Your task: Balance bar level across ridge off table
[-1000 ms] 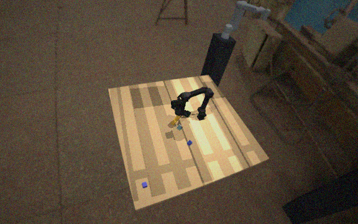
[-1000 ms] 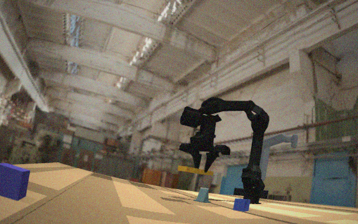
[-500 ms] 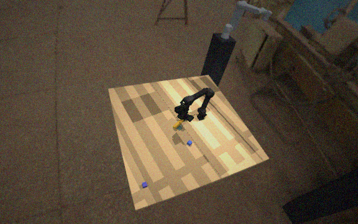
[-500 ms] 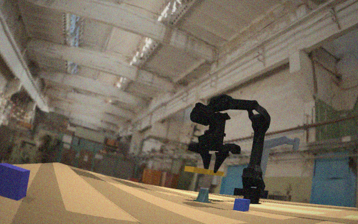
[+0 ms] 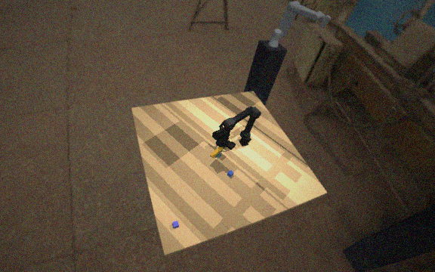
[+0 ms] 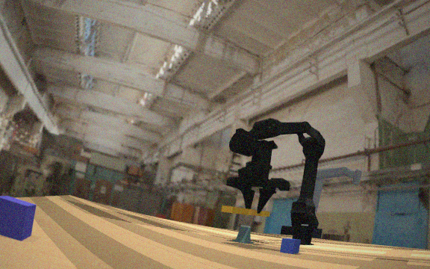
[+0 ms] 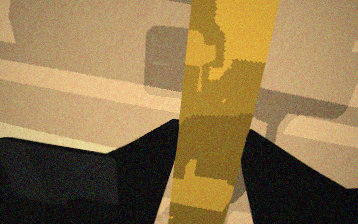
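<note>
The bar [image 6: 245,211] is yellow, the ridge [image 6: 243,235] teal, the arm [image 6: 308,172] black. Two blue cubes [image 6: 12,217] [image 6: 290,246] sit on the tan-and-brown striped table [image 5: 187,211].

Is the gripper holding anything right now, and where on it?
Yes. The gripper is shut on the yellow bar, pinching its long sides right of its middle.
</note>
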Robot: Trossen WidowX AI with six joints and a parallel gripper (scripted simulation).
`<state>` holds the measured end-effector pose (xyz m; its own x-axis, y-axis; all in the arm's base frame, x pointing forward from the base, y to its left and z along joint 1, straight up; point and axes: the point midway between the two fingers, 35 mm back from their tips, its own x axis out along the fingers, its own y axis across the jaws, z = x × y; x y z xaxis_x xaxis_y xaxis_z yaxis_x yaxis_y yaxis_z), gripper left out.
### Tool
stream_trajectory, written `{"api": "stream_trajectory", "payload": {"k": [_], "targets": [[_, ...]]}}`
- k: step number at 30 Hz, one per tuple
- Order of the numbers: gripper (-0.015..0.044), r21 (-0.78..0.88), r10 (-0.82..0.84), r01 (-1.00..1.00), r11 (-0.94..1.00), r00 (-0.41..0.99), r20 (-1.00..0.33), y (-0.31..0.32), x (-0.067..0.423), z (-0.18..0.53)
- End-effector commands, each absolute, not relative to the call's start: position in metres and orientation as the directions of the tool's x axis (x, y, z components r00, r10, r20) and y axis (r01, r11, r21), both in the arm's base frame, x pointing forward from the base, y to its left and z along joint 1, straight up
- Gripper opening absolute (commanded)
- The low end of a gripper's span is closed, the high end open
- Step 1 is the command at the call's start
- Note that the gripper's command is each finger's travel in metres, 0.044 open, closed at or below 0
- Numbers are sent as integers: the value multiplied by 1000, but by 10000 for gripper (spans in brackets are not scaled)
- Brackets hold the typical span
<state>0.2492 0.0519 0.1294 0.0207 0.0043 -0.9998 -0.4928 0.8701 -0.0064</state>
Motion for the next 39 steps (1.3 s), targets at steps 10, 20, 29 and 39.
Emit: {"api": "stream_trajectory", "payload": {"k": [10, 20, 29, 39], "targets": [[0, -6, 4, -489, 872, 20, -1000, 52, 249, 108], [0, -6, 4, -488, 873, 20, -1000, 52, 249, 104], [0, -6, 4, -488, 873, 20, -1000, 52, 249, 104], [0, -6, 4, -488, 873, 20, -1000, 52, 249, 103]]}}
